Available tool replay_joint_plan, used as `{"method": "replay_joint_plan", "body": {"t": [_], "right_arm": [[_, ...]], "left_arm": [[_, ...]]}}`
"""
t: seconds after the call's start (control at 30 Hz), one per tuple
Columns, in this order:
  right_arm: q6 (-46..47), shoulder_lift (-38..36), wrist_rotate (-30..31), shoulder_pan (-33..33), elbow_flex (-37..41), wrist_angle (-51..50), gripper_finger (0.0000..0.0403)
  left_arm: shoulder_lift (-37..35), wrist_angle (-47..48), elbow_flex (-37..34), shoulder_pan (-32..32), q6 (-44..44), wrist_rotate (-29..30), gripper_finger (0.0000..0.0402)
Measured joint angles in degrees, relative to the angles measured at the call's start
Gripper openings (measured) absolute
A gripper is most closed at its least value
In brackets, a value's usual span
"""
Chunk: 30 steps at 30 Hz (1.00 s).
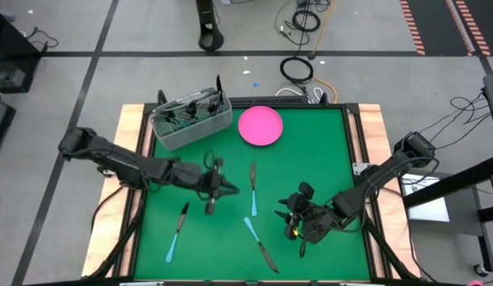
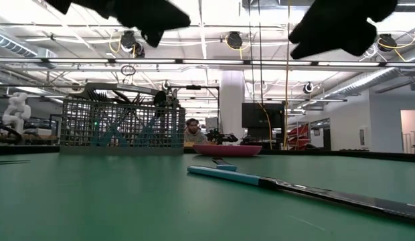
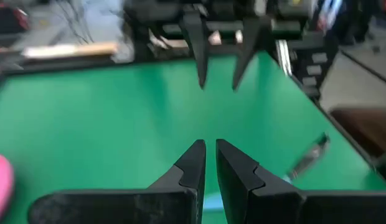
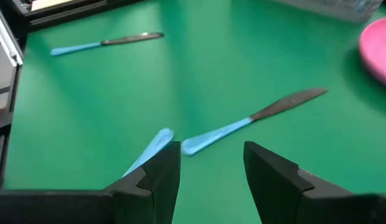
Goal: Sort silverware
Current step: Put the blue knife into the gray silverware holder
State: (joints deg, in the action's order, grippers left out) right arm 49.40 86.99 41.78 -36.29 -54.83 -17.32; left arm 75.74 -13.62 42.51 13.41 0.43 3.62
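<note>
Three pieces of silverware with light blue handles lie flat on the green mat: one [image 1: 252, 189] [image 4: 249, 121] in the middle, one [image 1: 177, 230] [image 4: 106, 42] near the left front, and one [image 1: 261, 245] [image 4: 149, 149] near the front. More silverware stands in the grey wire-mesh basket [image 1: 191, 119] [image 2: 120, 124]. My left gripper [image 1: 233, 189] [image 3: 210, 146] hovers just left of the middle piece, shut and holding nothing. My right gripper [image 1: 285, 211] [image 4: 211, 155] hovers to its right, open, facing the two nearer blue handles.
A pink round plate [image 1: 260, 125] [image 2: 227, 150] sits at the far side of the mat, right of the basket. Wooden rails [image 1: 133, 159] border the mat on the left and right. The two grippers face each other with about a hand's width between them.
</note>
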Motion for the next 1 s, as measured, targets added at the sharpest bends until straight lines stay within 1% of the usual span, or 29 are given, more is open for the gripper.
{"method": "replay_joint_plan", "body": {"t": [0.1,0.2,0.27,0.37,0.5,0.57,0.67,0.7,0.77,0.9,1.0], "right_arm": [[1.75,2.97,-0.38,-0.52,0.01,1.1,0.0164],[-1.1,6.4,-2.48,0.22,0.02,4.35,0.0164],[-1.54,8.49,-4.39,2.2,0.02,7.99,0.0164],[0.51,11.32,-6.53,6.19,0.02,12.8,0.0164],[4.7,14.98,-9.01,10.68,-1.16,15.9,0.0164],[6.77,17.05,-9.27,12.58,-2.81,15.88,0.0164],[6.14,20.57,-9.54,14.98,-6.41,15.22,0.0164],[6.03,21.62,-9.58,15.64,-8.18,14.12,0.0164],[6.19,23.87,-9.19,16.95,-12.55,8.24,0.0164],[11.42,28.62,-7.63,18.76,-21.35,-10.88,0.0164],[14.32,31.39,-6.92,19.24,-25.07,-16.58,0.0164]], "left_arm": [[4.44,-1.93,-0.46,2.09,0.03,0.16,0.0041],[8.93,-3.96,-0.54,3.44,0.02,1.46,0.0041],[11.72,-5.06,-0.54,3.97,0.0,2.52,0.0041],[14.68,-5.62,-0.3,4.31,-0.06,4.31,0.0041],[14.67,-0.39,-0.25,4.66,-0.35,6.49,0.0041],[12.79,5.27,-0.28,4.81,-0.91,7.23,0.0041],[8.87,12.47,-0.25,5.11,-1.6,8.55,0.0041],[7.75,13.61,-0.27,5.32,-1.64,9.2,0.0041],[5.6,13.71,-0.67,5.89,-1.62,10.35,0.0041],[3.19,13.61,-0.71,7.21,-1.6,10.62,0.0041],[2.7,13.65,-0.71,8.07,-1.2,10.66,0.0041]]}}
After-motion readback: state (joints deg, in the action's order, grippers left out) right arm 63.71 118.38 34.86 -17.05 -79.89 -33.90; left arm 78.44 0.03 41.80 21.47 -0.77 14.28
